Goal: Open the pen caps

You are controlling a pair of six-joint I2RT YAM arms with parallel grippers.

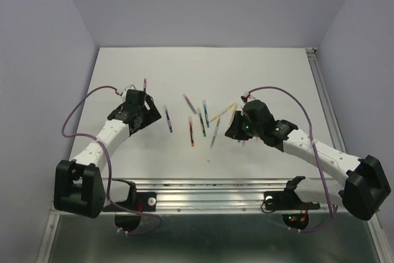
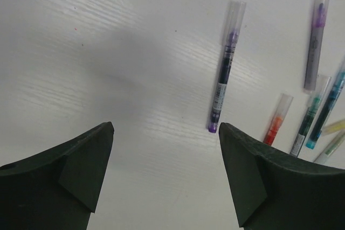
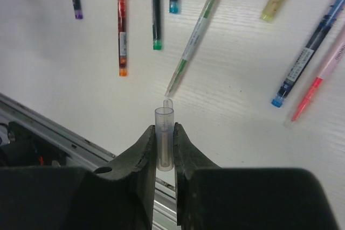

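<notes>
White tabletop (image 1: 154, 69) under lavender walls carries a loose scatter of thin pens at its middle, and you look to be partway through the job. Your right gripper (image 3: 164, 133) is pinched narrow on a clear pen cap (image 3: 164, 116), held upright between the pads with no pen in it, over the near part of the table; that cap reads as already pulled. A pale green pen (image 3: 197, 30) lies just beyond it with its fine end towards the cap, and that end looks bare, though it is too small to be certain. Your left gripper (image 2: 166, 133) hangs with its jaws spread wide and nothing between them, over bare table left of the scatter. Nearest to it is a purple pen (image 2: 223, 74) with its translucent cap (image 2: 235, 17) on at the far end; a grey-purple pen (image 2: 315, 41) and an orange pen (image 2: 276, 122) beyond also look capped. I judge the next move twofold: set the held cap down on a bare patch apart from the pens, then bring the left jaws square across the purple pen's barrel, low enough to catch so thin a body, so the right can pull the cap along the pen's line. No tray, cup or bin shows in any view, so loose caps have only the table to lie on.
</notes>
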